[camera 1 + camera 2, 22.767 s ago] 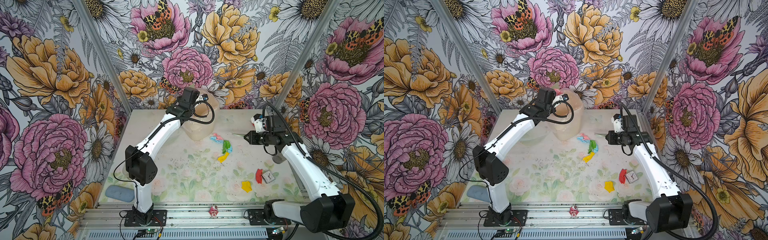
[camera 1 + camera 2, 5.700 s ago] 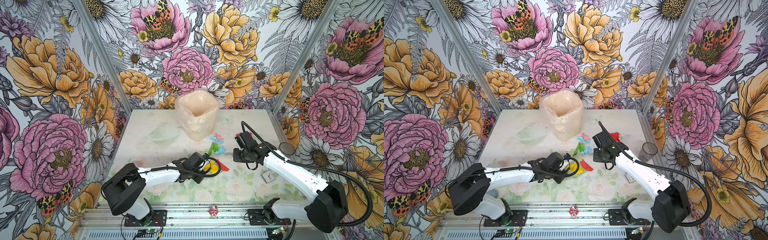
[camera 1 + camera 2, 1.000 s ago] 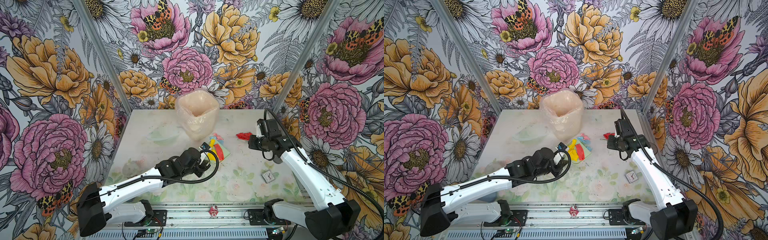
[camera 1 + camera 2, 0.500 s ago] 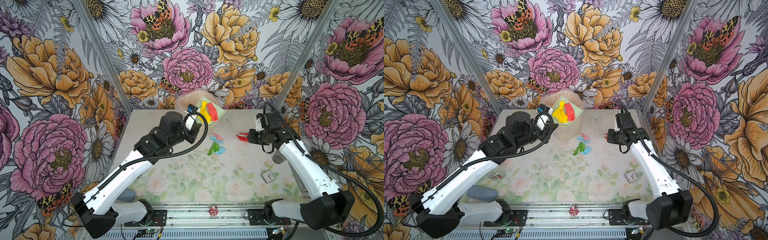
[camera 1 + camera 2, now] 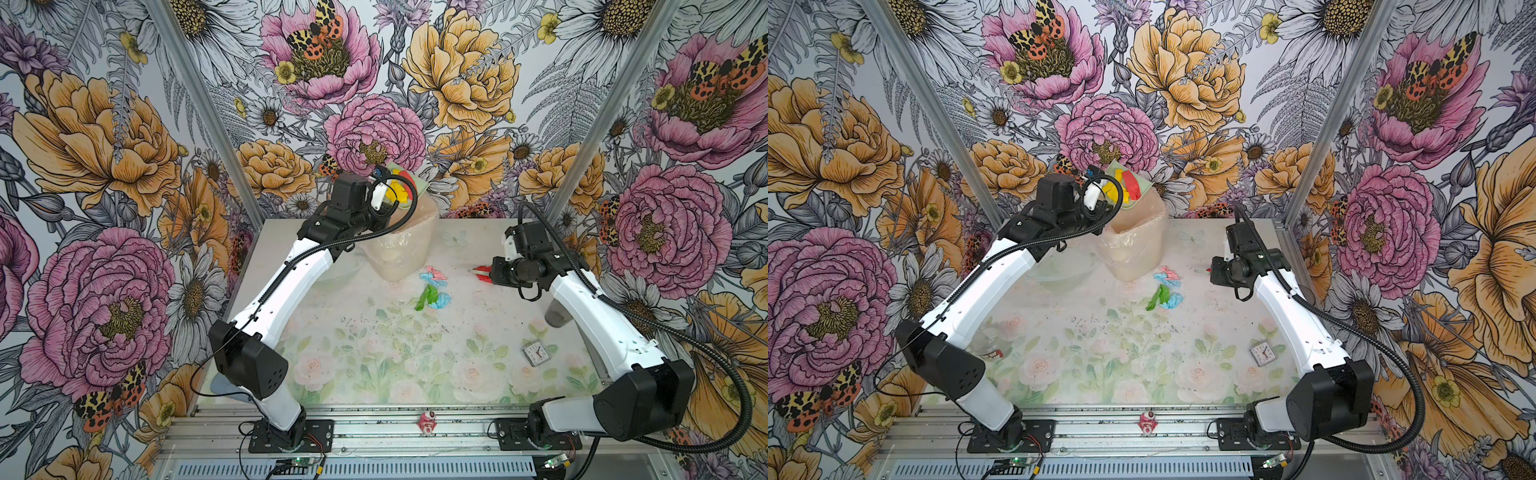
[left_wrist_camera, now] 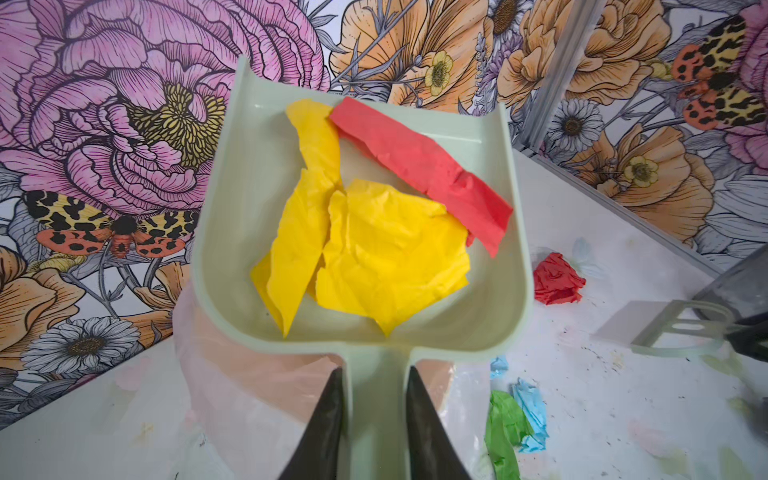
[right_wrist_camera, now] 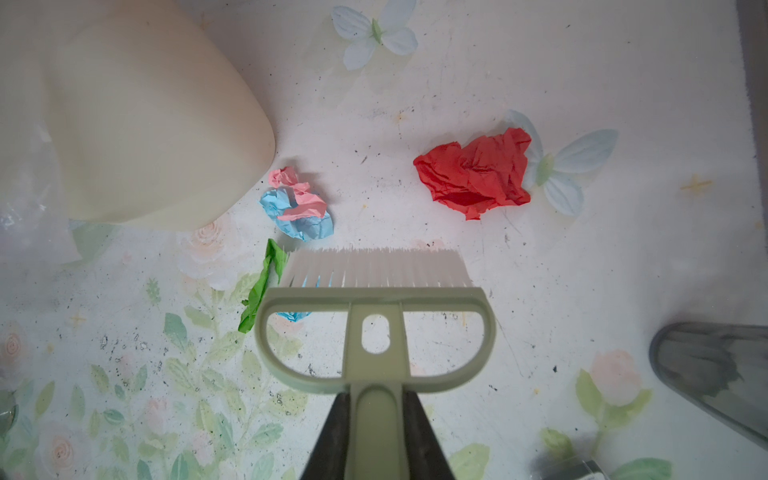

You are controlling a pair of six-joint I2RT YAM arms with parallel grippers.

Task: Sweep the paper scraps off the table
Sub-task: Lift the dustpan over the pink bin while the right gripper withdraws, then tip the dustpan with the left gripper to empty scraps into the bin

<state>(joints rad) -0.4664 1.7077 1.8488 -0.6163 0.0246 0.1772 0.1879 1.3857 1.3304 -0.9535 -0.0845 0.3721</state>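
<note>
Our left gripper (image 6: 374, 374) is clamped on the handle of the pale green dustpan (image 6: 224, 232), held above the lined bin (image 5: 401, 249); yellow and red paper scraps (image 6: 386, 257) lie in the pan just ahead of its jaws. Our right gripper (image 7: 376, 401) pinches the brush (image 7: 376, 303) over the table (image 7: 582, 270), a red scrap (image 7: 476, 174) beyond the bristles, pink, blue and green scraps (image 7: 297, 208) beside them.

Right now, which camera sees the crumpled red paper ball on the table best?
The right wrist view: the crumpled red paper ball lies whole and unblocked. The left wrist view shows it small; in both top views the right arm mostly hides it.
</note>
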